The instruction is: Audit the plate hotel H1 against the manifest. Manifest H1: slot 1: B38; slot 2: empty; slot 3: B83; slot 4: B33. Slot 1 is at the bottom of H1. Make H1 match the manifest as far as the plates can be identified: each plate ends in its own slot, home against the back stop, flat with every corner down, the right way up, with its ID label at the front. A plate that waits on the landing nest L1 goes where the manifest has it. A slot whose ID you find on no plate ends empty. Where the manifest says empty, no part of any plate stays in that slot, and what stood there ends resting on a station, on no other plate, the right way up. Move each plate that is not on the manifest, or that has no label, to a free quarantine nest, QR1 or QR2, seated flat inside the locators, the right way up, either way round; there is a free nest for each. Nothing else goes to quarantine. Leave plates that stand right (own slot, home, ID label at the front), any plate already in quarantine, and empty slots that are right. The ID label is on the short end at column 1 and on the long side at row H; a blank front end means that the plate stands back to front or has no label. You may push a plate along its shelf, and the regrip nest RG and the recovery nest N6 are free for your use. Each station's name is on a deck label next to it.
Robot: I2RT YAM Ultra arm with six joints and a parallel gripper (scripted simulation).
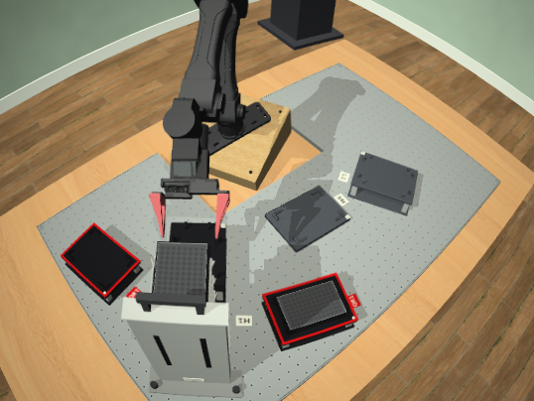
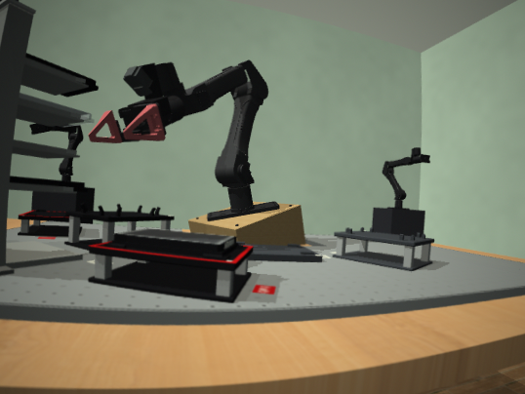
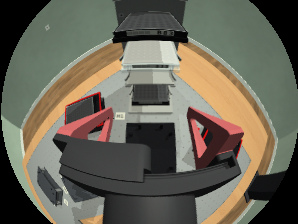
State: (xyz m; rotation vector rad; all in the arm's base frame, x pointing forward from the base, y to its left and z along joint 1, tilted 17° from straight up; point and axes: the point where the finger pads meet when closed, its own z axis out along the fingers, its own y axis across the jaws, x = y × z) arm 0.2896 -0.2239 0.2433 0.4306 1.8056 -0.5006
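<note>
You've got a grey perforated deck (image 1: 397, 238) on a tan wood bench (image 1: 496, 149). Arm (image 1: 208, 74) is black, its fingers (image 1: 158, 210) coral red. Hotel (image 1: 179, 342) is light grey with two dark slots; its top plate (image 1: 180, 268) is grey, gridded. Both quarantine nests (image 1: 74, 258) (image 1: 270, 300) are black with red borders and red labels. Other nests (image 1: 305, 215) (image 1: 387, 179) are dark grey with white labels.
</note>
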